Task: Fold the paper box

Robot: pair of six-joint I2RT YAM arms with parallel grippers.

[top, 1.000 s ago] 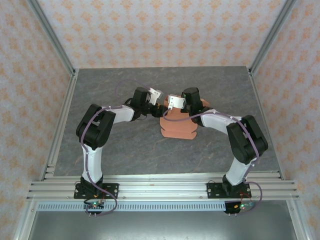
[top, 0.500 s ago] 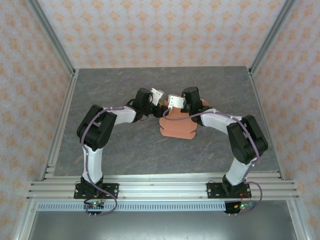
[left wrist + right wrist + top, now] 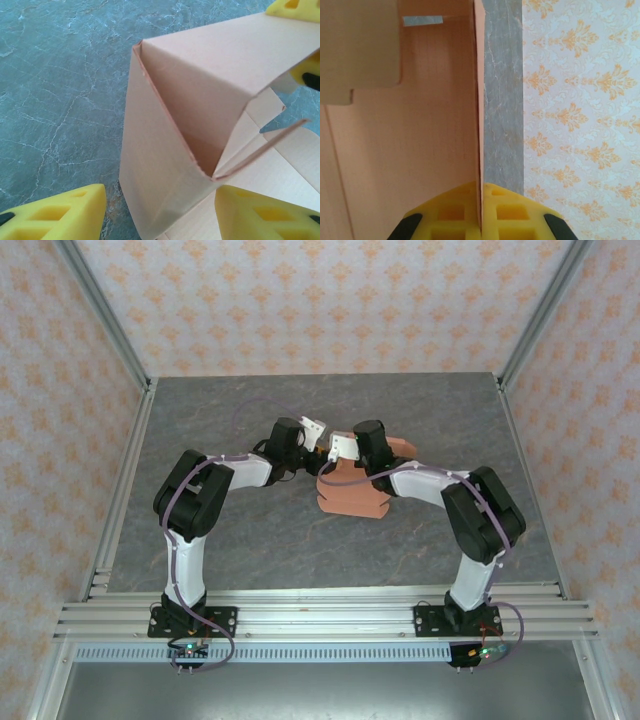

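— Where is the box point(image 3: 350, 490)?
— Mid-table point(image 3: 250, 530), part folded, with one panel raised.
— Your right gripper point(image 3: 481, 200)?
— Clamped tight on the edge of that upright panel.
— And your left gripper point(image 3: 165, 215)?
— About half parted, with a finger on each side of the standing corner. I cannot tell whether either finger touches it.
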